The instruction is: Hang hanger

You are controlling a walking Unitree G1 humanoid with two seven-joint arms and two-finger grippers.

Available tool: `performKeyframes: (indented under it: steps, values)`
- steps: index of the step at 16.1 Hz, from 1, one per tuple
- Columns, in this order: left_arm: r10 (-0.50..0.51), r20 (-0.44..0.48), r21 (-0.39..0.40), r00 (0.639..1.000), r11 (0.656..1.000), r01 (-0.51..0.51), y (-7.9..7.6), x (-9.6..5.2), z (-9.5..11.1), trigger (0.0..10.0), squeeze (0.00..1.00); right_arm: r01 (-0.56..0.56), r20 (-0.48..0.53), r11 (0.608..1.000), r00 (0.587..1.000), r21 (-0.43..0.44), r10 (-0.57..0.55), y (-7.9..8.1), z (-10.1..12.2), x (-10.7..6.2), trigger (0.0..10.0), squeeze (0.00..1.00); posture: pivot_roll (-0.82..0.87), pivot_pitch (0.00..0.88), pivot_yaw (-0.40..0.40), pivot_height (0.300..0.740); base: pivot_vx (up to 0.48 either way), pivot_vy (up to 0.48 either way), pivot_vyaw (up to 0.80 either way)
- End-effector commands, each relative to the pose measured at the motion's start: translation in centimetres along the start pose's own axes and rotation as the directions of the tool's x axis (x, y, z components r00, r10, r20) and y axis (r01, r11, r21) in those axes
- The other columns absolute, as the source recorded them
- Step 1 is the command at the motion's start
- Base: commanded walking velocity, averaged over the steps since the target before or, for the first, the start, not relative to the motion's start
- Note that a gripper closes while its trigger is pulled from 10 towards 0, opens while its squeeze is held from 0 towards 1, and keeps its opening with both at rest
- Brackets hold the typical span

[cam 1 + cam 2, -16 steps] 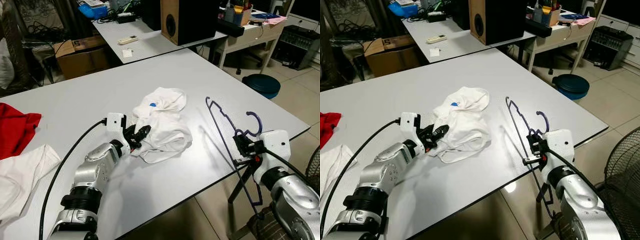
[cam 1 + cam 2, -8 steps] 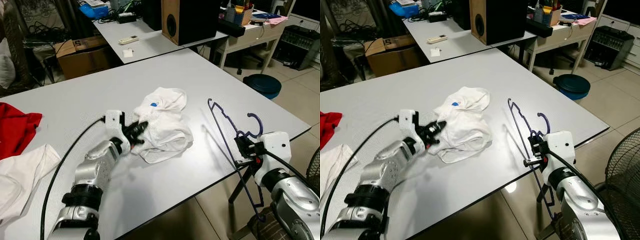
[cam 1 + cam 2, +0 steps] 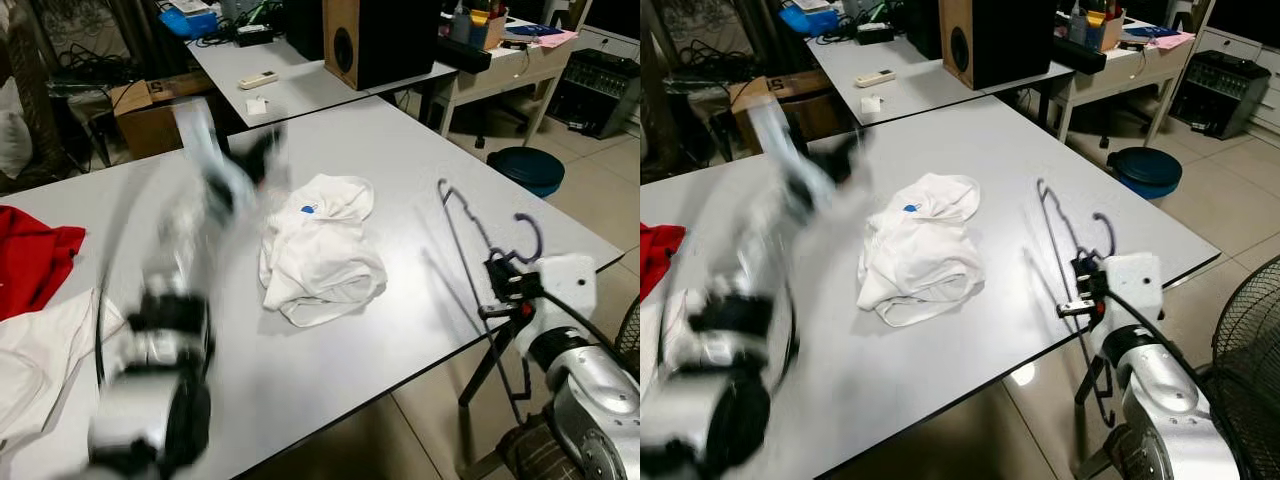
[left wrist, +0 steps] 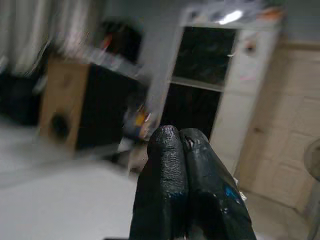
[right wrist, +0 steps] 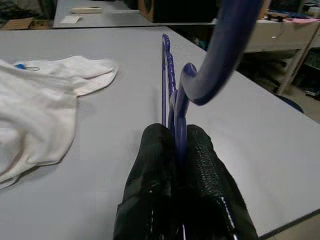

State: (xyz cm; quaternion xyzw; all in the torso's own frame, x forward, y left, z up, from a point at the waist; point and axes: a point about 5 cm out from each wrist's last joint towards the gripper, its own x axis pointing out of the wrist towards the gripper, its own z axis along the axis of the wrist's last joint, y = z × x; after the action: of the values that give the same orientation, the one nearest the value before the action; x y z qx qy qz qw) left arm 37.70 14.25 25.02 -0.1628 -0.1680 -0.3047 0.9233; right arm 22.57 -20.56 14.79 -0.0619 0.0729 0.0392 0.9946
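Your left gripper point(image 3: 262, 143) has let go of the shirt point(image 3: 320, 248) and swung up and away from it, so it now shows as a blur raised above the table point(image 3: 420, 150), well apart from the cloth; its wrist view shows the two black fingers point(image 4: 172, 190) pressed together on nothing. Your shirt lies where it was, crumpled in the middle of the table, a little flatter on the near-left side where the fingers had been. On your other side, the right gripper point(image 3: 505, 290) has shifted slightly to the right and still clamps the hanger point(image 3: 470, 240) by its neck just below the hook, fingers point(image 5: 200, 165) closed tight around the blue wire. You are holding the hanger upright at the table's right edge, hook up, one shoulder over the tabletop and the lower part dropping past the edge. With the shirt released, you appear to be done with the cloth for now; no rail or rod is visible, so you likely need to turn and find one.
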Motion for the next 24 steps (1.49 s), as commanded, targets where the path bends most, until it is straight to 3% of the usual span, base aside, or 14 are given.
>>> performKeyframes:
  steps: [1,2,3,4,5,7,10,16,17,18,20,22,24]
  values:
    - [-0.052,-0.082,0.033,0.995,0.998,0.055,-0.1,-0.2,-0.7,0.0,0.0,0.005,0.013,1.0,1.0,0.004,-0.005,0.0,0.1,0.1,10.0,0.0,-0.09,0.0,0.112,0.74,0.0,0.0,0.0]
    - [-0.012,-0.301,0.193,0.954,0.978,0.074,0.5,-1.1,-3.4,4.1,0.0,-0.003,0.009,1.0,1.0,0.008,0.003,0.2,0.0,0.1,10.0,0.0,-0.08,0.0,0.118,0.74,0.0,0.0,0.0]
    - [0.014,-0.45,0.272,0.893,0.955,0.122,0.9,-2.3,-5.9,10.0,0.0,-0.008,0.008,1.0,1.0,0.013,0.008,0.4,0.0,0.1,10.0,0.0,-0.08,0.0,0.121,0.74,0.0,0.0,0.0]
    - [0.006,-0.505,0.237,0.863,0.963,0.132,0.8,-3.1,-7.5,10.0,0.0,-0.009,0.009,1.0,1.0,0.016,0.009,0.5,0.0,0.1,10.0,0.0,-0.08,0.0,0.123,0.74,0.0,0.0,0.0]
    - [0.017,-0.53,0.225,0.848,0.967,0.122,0.8,-3.4,-8.3,10.0,1.0,-0.009,0.011,1.0,1.0,0.018,0.009,0.5,0.0,0.2,10.0,0.0,-0.09,0.0,0.126,0.74,0.0,0.0,0.0]
    - [0.067,-0.572,0.245,0.817,0.965,0.093,1.4,-4.1,-9.6,10.0,1.0,-0.012,0.007,1.0,1.0,0.02,0.012,0.5,0.0,0.0,10.0,0.0,-0.09,0.0,0.126,0.74,0.0,0.0,0.0]
    - [0.045,-0.622,0.216,0.782,0.969,0.116,1.4,-4.6,-10.7,10.0,1.0,-0.034,-0.008,0.999,0.999,0.017,0.034,0.8,-0.3,-0.2,10.0,0.0,-0.09,0.0,0.128,0.74,0.0,0.0,0.0]
    - [0.066,-0.633,0.198,0.771,0.977,0.079,1.6,-4.6,-11.3,10.0,1.0,-0.053,-0.016,0.996,0.998,0.07,0.054,1.0,-0.5,-0.2,10.0,0.0,-0.1,0.0,0.135,0.74,0.0,0.0,0.0]
    - [0.047,-0.643,0.162,0.765,0.984,0.076,1.5,-4.7,-11.6,10.0,0.33,-0.058,-0.019,0.996,0.998,0.073,0.06,1.0,-0.5,-0.2,10.0,0.0,-0.1,0.0,0.136,0.74,0.0,0.0,0.0]
    - [0.042,-0.658,0.162,0.752,0.983,0.087,1.5,-4.9,-11.8,10.0,0.0,-0.062,-0.02,0.995,0.998,0.072,0.064,1.1,-0.5,-0.2,10.0,0.0,-0.1,0.0,0.136,0.74,0.0,0.0,0.0]
    - [0.046,-0.699,0.177,0.713,0.978,0.111,1.5,-5.3,-12.3,10.0,0.0,-0.064,-0.023,0.995,0.998,0.071,0.066,1.1,-0.6,-0.2,10.0,0.0,-0.1,0.0,0.137,0.74,0.0,0.0,0.0]
    - [0.077,-0.708,0.205,0.702,0.974,0.099,1.7,-5.4,-12.5,0.0,0.0,-0.064,-0.025,0.996,0.997,0.068,0.066,1.1,-0.6,-0.3,10.0,0.0,-0.11,0.0,0.139,0.74,0.0,0.0,0.0]
    - [0.057,-0.704,0.186,0.708,0.977,0.106,1.5,-5.3,-12.5,0.0,0.0,-0.063,-0.024,0.997,0.998,0.047,0.065,1.1,-0.6,-0.3,10.0,0.0,-0.1,0.0,0.14,0.74,0.0,0.0,0.0]
